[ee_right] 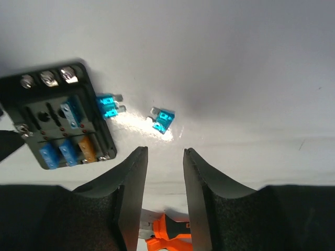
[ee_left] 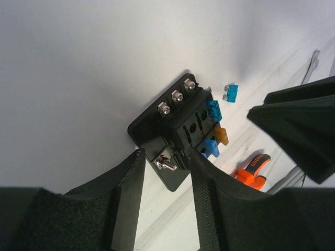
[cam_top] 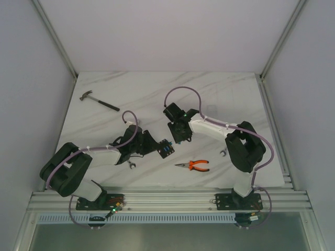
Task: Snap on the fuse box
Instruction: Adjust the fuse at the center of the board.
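Fingers [ee_left: 128, 198] of the left hand [ee_left: 166, 152] stand partway apart, with the near corner of the fuse box [ee_left: 180, 125] in the gap between them; whether they press on it I cannot tell. The right hand [ee_right: 165, 150] is narrowly parted and holds nothing, hovering over bare surface [cam_top: 220, 94] just beside the box. The box is near the middle of the surface, between the two hands. It is a square of black plastic with three bright metal screws along one edge, and blue and orange fuses seated in its slots. A loose blue fuse [ee_right: 108, 106] lies just beside its edge (translucent, with metal prongs), and a second blue fuse [ee_right: 164, 120] is near it. The pliers [ee_right: 167, 235] have orange grips, and the lettering on them is too small to read. The surface is white with grey marble veining.
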You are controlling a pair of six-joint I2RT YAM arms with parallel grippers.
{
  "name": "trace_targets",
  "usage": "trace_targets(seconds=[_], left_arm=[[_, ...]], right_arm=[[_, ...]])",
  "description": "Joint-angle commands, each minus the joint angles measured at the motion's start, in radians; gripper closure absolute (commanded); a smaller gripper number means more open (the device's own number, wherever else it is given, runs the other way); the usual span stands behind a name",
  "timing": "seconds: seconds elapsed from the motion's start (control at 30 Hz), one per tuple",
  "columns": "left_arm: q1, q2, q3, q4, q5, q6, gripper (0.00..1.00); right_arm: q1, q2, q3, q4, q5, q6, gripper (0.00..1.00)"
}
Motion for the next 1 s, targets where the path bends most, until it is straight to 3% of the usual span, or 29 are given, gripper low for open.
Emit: trace_targets(seconds=[0.0,0.43,0.97], left_arm=[[-0.005,-0.010,0.045,-0.031,-0.016,0.028,0.49],[0.011,-0.054,0.042,-0.063,-0.044,0.039,0.28],[0.027,-0.103,0.027,-0.078,-0.053,0.040,0.13]], right_arm=[[0.006,0.013,-0.052,0.022,0.002,0.018,0.58],[0.002,0.100,-0.081,0.052,0.028,0.002,0.56],[-0.080,0.092,-0.086,0.054,0.114,-0.026,0.56]])
